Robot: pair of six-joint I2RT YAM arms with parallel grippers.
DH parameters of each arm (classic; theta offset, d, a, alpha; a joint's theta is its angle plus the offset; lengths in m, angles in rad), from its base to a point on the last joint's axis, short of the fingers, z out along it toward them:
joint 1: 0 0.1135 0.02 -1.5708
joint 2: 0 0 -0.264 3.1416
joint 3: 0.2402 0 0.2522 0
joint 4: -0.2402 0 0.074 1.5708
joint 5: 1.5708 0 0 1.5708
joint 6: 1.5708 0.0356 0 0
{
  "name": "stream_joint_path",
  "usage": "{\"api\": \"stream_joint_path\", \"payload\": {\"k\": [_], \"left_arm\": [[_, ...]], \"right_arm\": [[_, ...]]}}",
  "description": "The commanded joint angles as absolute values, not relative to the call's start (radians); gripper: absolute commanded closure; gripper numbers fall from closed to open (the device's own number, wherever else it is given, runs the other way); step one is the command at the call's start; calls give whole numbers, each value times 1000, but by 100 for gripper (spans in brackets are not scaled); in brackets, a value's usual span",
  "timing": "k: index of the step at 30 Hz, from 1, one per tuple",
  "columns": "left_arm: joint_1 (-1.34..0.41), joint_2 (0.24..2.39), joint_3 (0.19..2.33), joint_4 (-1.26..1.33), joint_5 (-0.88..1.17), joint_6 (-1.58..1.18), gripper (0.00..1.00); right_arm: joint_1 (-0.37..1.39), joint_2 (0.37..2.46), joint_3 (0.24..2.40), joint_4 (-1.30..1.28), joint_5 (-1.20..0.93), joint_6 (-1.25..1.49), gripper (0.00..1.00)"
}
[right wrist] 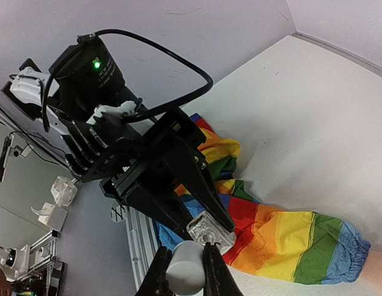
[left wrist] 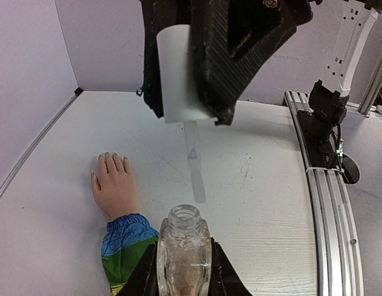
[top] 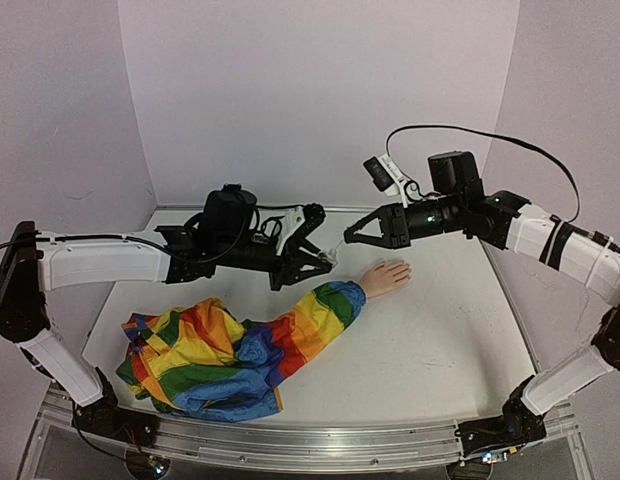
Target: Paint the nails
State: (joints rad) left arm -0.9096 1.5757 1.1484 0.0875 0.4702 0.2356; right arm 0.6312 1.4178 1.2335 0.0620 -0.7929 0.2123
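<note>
Where rainbow fabric (top: 300, 330) ends, a smooth peach hand (top: 387, 275) lies flat.

A white table (top: 440, 340) sat inside plain pale lilac walls (top: 310, 90), with a silver metal rail (top: 320, 445) running along its near edge. A rainbow-striped fabric garment (top: 205, 360) lay crumpled on the near left of the table. One sleeve (top: 315, 318) stretched out toward the middle, ending in a blue and green cuff. Above the table was a small clear glass bottle (left wrist: 183, 246), upright, its neck open. A white cylindrical cap (left wrist: 178, 74) faced it, and a thin translucent brush (left wrist: 194, 161) reached from the cap toward the bottle's mouth.
</note>
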Motion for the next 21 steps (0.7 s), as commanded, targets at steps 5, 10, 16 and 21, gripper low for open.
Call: {"api": "stream_joint_path", "payload": {"k": [5,10,16,21], "left_arm": [[-910,1521,1150,138,476,240,100],[-911,1528,1159,138,479,234,100],[-910,1531,1158,137,479,231,100],[-910,1532,1156,137,481,230,100]], "right_arm": [[656,1425,1284,41,-733,174,100],[658,1420,1280,36,-711,165,100],[658,1412,1277,34,-696,160,100],[658,1396,1271,43,-710,149,100]]}}
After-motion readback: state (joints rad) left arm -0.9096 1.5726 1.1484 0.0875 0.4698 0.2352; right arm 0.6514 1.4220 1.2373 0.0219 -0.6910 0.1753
